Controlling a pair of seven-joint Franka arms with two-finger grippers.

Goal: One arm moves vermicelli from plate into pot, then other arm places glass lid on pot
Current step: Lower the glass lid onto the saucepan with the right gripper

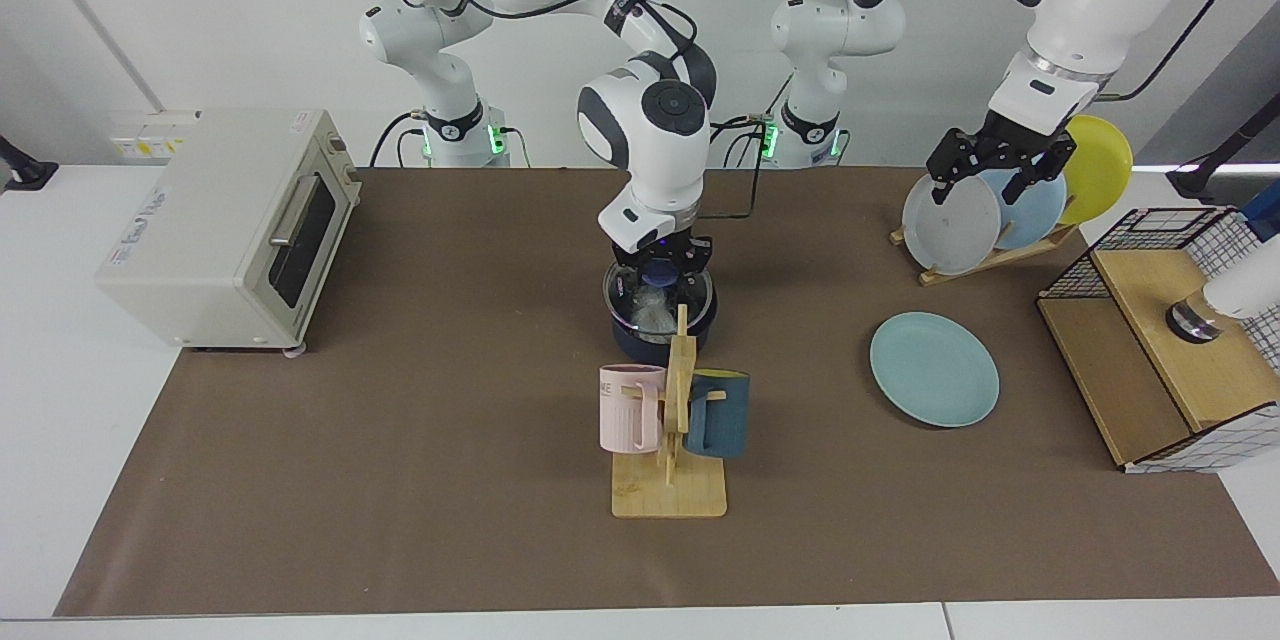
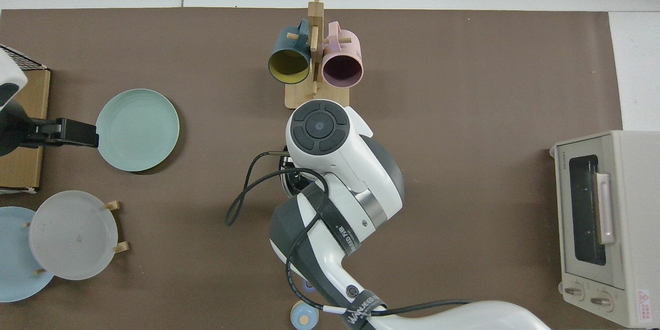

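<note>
The dark navy pot [image 1: 640,344] stands mid-table behind the mug rack. The glass lid [image 1: 618,298] lies level over its rim; whether it rests on the rim I cannot tell. My right gripper [image 1: 661,272] points straight down, shut on the lid's blue knob. Through the glass the white vermicelli [image 1: 648,308] shows inside the pot. The teal plate [image 1: 934,368] [image 2: 137,130] lies bare further right. My left gripper [image 1: 990,182] hangs open, high in front of the plate rack, waiting. From above, the right arm covers the pot [image 2: 285,175] except a sliver.
A wooden mug rack [image 1: 672,440] with a pink and a dark teal mug stands just in front of the pot. A toaster oven [image 1: 225,225] sits at the facing view's left. A plate rack [image 1: 985,210] and a wire basket [image 1: 1170,330] are at its right.
</note>
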